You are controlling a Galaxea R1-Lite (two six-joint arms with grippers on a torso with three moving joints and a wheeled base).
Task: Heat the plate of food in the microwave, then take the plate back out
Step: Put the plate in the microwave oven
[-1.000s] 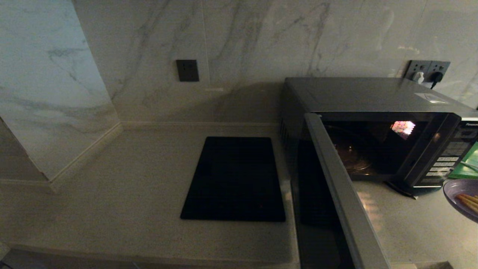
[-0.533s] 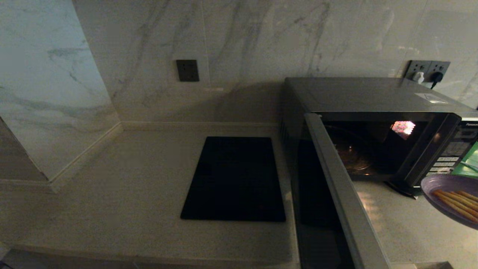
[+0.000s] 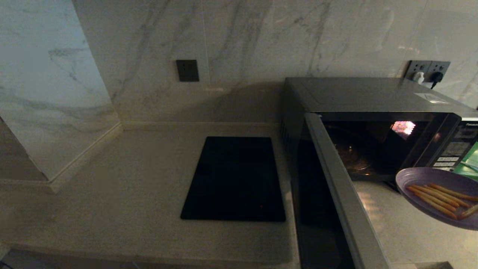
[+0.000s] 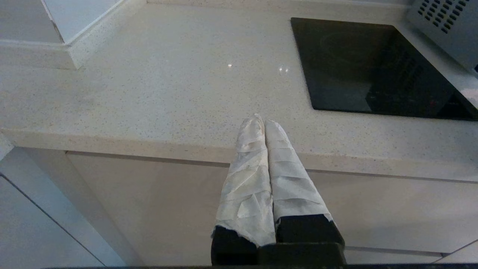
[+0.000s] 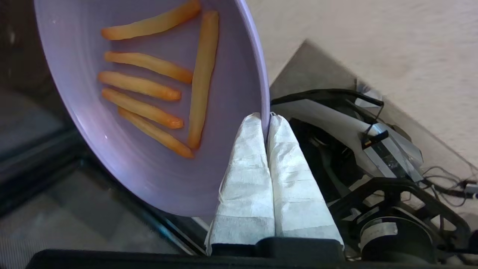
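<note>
The plate of food [image 3: 437,198] is a lilac plate with several orange sticks, held in the air at the far right, just in front of the microwave [image 3: 373,127]. The microwave's door [image 3: 343,194] stands swung open toward me, and its dark cavity with a glass turntable [image 3: 351,153] holds nothing. In the right wrist view my right gripper [image 5: 266,118] is shut on the rim of the plate [image 5: 157,93], white-wrapped fingers pinching it. My left gripper [image 4: 263,121] is shut and holds nothing, parked below the counter's front edge.
A flat black cooktop slab [image 3: 235,179] lies in the counter left of the microwave. The button panel [image 3: 452,153] is at the microwave's right. Wall sockets [image 3: 427,71] with plugs sit behind it. Something green [image 3: 468,164] lies at the far right.
The plate of food has moved left and slightly up into view, closer to the microwave's open front. The door and left arm have not moved.
</note>
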